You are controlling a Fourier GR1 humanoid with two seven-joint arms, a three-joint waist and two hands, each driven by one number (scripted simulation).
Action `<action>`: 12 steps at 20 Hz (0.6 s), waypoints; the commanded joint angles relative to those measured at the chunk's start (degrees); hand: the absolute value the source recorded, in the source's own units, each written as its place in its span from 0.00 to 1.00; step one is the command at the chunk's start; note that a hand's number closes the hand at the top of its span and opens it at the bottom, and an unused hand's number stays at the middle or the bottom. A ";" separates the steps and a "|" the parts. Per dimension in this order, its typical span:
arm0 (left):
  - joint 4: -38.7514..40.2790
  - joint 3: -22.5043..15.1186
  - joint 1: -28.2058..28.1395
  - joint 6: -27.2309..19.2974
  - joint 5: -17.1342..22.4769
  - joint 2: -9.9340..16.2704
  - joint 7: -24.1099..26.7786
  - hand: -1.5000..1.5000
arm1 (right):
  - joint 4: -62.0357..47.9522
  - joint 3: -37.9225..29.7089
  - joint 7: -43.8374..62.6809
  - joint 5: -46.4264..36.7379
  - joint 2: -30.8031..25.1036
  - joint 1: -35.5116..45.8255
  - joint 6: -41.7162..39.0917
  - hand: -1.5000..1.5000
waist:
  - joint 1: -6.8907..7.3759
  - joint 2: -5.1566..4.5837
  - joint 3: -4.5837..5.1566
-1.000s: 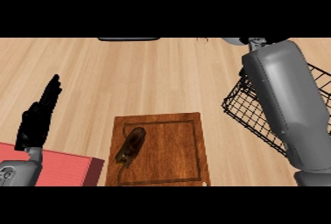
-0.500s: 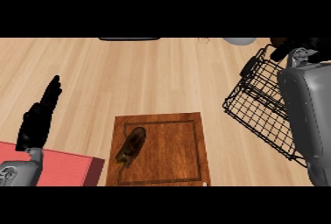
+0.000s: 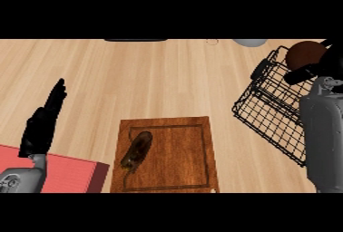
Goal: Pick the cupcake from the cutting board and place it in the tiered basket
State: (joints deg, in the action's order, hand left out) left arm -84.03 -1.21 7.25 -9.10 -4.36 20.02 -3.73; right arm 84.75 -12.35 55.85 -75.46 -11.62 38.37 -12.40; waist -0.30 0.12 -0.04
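Wooden counter (image 3: pixel 154 77); left hand (image 3: pixel 43 122) rests open, right hand (image 3: pixel 321 68) curled round cupcake (image 3: pixel 306 53) above basket (image 3: pixel 271 122).

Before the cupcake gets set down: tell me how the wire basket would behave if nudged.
The wire basket looks like stiff open mesh, so it probably slides rather than bends. It appears light for its bulk, so the right hand above it could shift or tip it.

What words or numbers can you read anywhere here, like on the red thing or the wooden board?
None: no words, numbers or signs show anywhere.
The cutting board is plain wood.
The red block at the lower left is plain red.
The wire basket carries no tag or label.
The dark brown thing lying on the board has no writing.
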 commanded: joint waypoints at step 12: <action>2.34 1.29 -0.45 1.27 -2.00 -1.30 2.75 0.50 | 14.08 -3.10 0.91 1.79 3.59 -6.86 13.81 0.00 | 0.19 0.01 0.05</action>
State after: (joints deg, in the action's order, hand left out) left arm -81.77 0.13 7.96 -8.03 -5.70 18.99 -2.08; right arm 93.76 -15.68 55.20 -73.05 -7.94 31.70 -1.17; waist -0.13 0.03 -0.02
